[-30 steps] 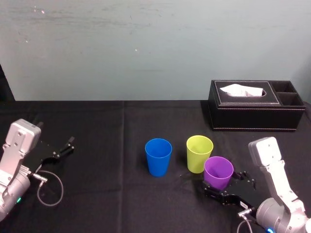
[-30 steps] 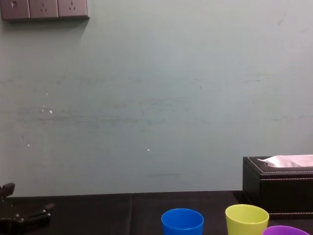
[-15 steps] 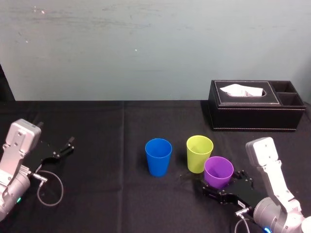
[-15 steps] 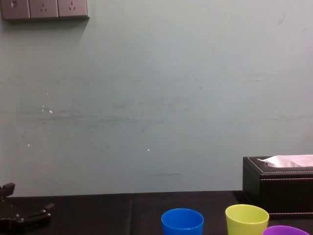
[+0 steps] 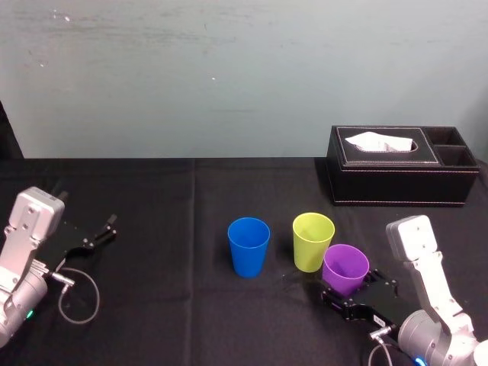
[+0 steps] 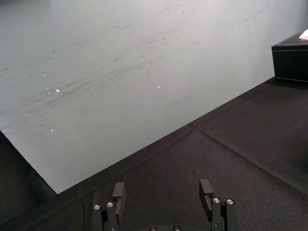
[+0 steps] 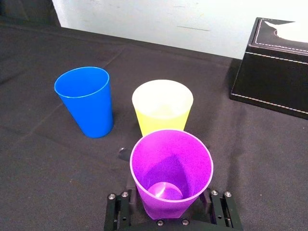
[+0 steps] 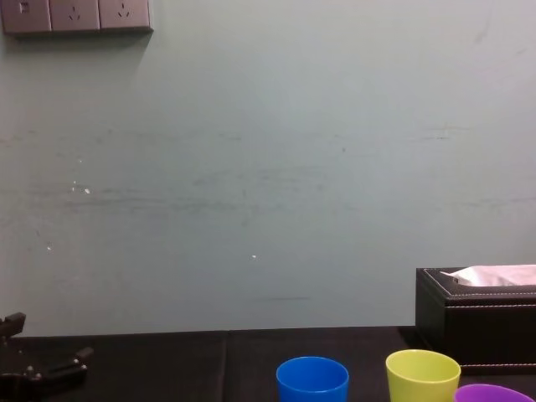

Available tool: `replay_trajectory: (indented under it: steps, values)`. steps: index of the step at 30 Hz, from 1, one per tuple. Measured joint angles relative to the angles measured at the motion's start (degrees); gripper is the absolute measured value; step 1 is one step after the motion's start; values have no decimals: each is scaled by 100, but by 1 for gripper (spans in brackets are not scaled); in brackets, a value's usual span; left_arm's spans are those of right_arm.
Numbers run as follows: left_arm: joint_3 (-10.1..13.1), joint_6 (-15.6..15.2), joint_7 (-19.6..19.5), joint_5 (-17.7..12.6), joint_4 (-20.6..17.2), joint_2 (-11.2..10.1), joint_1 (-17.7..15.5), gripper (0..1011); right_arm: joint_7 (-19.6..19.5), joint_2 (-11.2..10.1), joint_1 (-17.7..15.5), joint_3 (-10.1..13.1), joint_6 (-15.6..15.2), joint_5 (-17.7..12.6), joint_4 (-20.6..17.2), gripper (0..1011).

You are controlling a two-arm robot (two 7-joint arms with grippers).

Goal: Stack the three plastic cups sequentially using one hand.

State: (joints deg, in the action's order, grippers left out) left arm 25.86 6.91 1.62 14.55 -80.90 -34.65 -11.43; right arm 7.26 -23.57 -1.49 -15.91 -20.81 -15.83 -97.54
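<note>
Three plastic cups stand upright on the black table [image 5: 168, 305]: blue cup [image 5: 248, 246] on the left, yellow-green cup [image 5: 313, 241] in the middle, purple cup [image 5: 345, 268] nearest me on the right. My right gripper [image 5: 357, 293] straddles the lower part of the purple cup [image 7: 172, 173], one finger on each side [image 7: 118, 210], with thin dark gaps left between fingers and cup wall, and it is closing. In the right wrist view the blue cup [image 7: 85, 101] and yellow-green cup [image 7: 162, 107] stand just beyond. My left gripper [image 5: 93, 239] rests open and idle at the far left [image 6: 162, 195].
A black tissue box [image 5: 400, 177] stands at the back right, behind the cups. A loop of cable [image 5: 76, 299] lies by the left arm. A pale wall runs along the table's far edge. Bare cloth lies between the blue cup and the left gripper.
The right gripper's fingers have drawn in toward the purple cup, narrowing the gap. The purple cup has shifted very slightly right. The left arm has not moved.
</note>
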Motion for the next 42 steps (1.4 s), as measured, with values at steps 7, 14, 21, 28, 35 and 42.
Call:
replay_trajectory:
  steps: [7,14,21,28,35,42]
  values:
    - [0,0,0,0,0,0,0,1000,-1,-3,-2,0,-4,-6,-3,707]
    - [0,0,0,0,0,0,0,1000,3,-32,-15,-16,23,80,-56,707]
    - [0,0,0,0,0,0,0,1000,36,-187,-35,-43,50,472,-533,707]
    - [0,0,0,0,0,0,0,1000,337,-226,131,86,-400,403,-1039,707]
    - [0,0,0,0,0,0,0,1000,714,-93,570,27,-1022,248,-1136,707]
    - [0,0,0,0,0,0,0,1000,927,109,1105,-338,-1368,416,-917,707]
